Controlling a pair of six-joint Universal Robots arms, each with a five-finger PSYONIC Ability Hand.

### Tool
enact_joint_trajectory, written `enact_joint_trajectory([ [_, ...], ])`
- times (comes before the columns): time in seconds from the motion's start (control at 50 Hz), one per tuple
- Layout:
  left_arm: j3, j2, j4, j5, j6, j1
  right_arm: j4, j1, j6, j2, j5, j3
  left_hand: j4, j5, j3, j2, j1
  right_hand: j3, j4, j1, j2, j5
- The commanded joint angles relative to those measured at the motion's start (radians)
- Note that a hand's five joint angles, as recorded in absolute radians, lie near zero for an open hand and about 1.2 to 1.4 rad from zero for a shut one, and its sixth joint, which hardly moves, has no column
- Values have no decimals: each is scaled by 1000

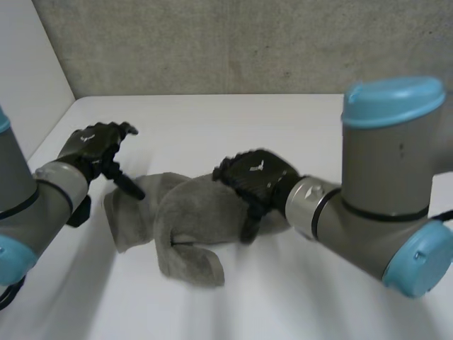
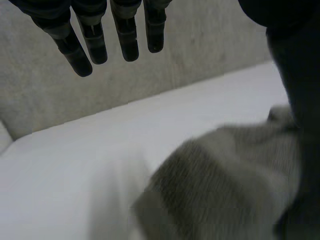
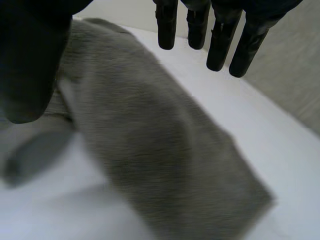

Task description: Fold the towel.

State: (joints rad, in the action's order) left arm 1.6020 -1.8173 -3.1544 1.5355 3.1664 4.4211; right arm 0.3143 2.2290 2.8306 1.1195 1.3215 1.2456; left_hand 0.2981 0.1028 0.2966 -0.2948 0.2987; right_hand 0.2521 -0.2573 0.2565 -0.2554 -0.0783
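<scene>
A grey towel (image 1: 185,221) lies crumpled in loose folds on the white table (image 1: 283,127). My left hand (image 1: 95,145) hovers just above the towel's left end, fingers straight and spread, holding nothing. In the left wrist view the fingers (image 2: 95,37) hang free over the table, with the towel (image 2: 225,180) below the palm. My right hand (image 1: 253,180) is above the towel's right part, also open. Its fingers (image 3: 220,35) stand straight over the towel (image 3: 155,150) in the right wrist view, and its thumb (image 3: 30,60) is clear of the cloth.
A grey wall (image 1: 248,42) closes off the far edge of the table. A white panel (image 1: 28,78) stands at the back left. Bare tabletop lies beyond the towel and in front of it.
</scene>
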Motion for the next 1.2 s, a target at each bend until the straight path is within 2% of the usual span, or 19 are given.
enact_joint_trajectory([
  [0.02, 125, 55, 2, 0, 185, 37, -63, 37, 105, -14, -7, 77, 15, 36, 17, -19, 15, 215, -209, 210, -211, -214],
  [0.06, 180, 70, 2, 0, 239, 46, -89, 47, 112, -27, -10, 103, 129, 150, 131, -133, 129, 329, -324, 324, -325, -328],
  [0.24, 263, 89, 2, -1, 267, 60, -83, 83, 115, -73, -8, 109, 341, 362, 343, -344, 340, 332, -327, 328, -329, -331],
  [0.4, 279, 84, -6, -37, 265, 63, -83, 115, 125, -83, -10, 113, 335, 356, 337, -339, 335, 311, -306, 307, -308, -311],
  [0.5, 271, 66, -16, -67, 262, 64, -83, 127, 136, -138, -19, 92, 288, 309, 290, -292, 288, 74, -69, 70, -71, -74],
  [0.62, 246, -19, -62, -66, 264, 50, -95, 138, 136, -173, -24, 83, 200, 221, 202, -203, 200, 132, -127, 128, -129, -132],
  [0.66, 230, -62, -94, -61, 265, 49, -103, 138, 136, -201, -19, 68, 200, 221, 202, -203, 200, 404, -398, 399, -400, -403],
  [0.68, 230, -62, -95, -61, 265, 49, -103, 138, 136, -201, -19, 67, 200, 221, 202, -203, 200, 405, -400, 401, -402, -405],
  [0.7, 221, -88, -110, -60, 265, 47, -107, 138, 136, -208, -16, 60, 203, 224, 205, -206, 203, 615, -609, 610, -611, -614],
  [0.72, 220, -88, -110, -60, 265, 47, -107, 138, 136, -208, -16, 60, 203, 224, 205, -206, 203, 617, -612, 612, -613, -616],
  [0.76, 199, -126, -131, -57, 264, 41, -115, 127, 138, -208, -15, 54, 221, 241, 222, -224, 220, 1090, -1085, 1086, -1087, -1089],
  [0.88, 171, -168, -141, -58, 260, 38, -123, 116, 176, -165, -13, 55, 385, 406, 387, -388, 385, 1144, -1139, 1140, -1141, -1143],
  [0.92, 151, -181, -162, -58, 257, 37, -127, 46, 210, -94, -13, 72, 677, 698, 678, -680, 676, 1144, -1139, 1140, -1141, -1143],
  [0.94, 151, -181, -162, -58, 257, 37, -127, 46, 210, -93, -13, 72, 679, 699, 680, -682, 678, 1144, -1139, 1140, -1141, -1143],
  [0.98, 138, -181, -190, -57, 254, 32, -132, -61, 216, -3, -22, 87, 1041, 1062, 1042, -1044, 1040, 1144, -1139, 1140, -1141, -1143],
  [1.04, 130, -174, -194, -57, 253, 32, -132, -107, 211, 40, -25, 95, 1098, 1119, 1100, -1101, 1098, 1144, -1139, 1140, -1141, -1143],
  [1.12, 107, -149, -187, -57, 233, 37, -123, -251, 195, 152, -31, 95, 1098, 1119, 1100, -1101, 1098, 1144, -1139, 1140, -1141, -1143],
  [1.16, 107, -122, -185, -60, 224, 41, -118, -310, 159, 180, -38, 98, 1098, 1119, 1100, -1101, 1098, 1144, -1139, 1140, -1141, -1143],
  [1.2, 107, -38, -182, -66, 201, 50, -97, -417, 33, 218, -56, 101, 1098, 1119, 1100, -1101, 1098, 1144, -1139, 1140, -1141, -1143],
])
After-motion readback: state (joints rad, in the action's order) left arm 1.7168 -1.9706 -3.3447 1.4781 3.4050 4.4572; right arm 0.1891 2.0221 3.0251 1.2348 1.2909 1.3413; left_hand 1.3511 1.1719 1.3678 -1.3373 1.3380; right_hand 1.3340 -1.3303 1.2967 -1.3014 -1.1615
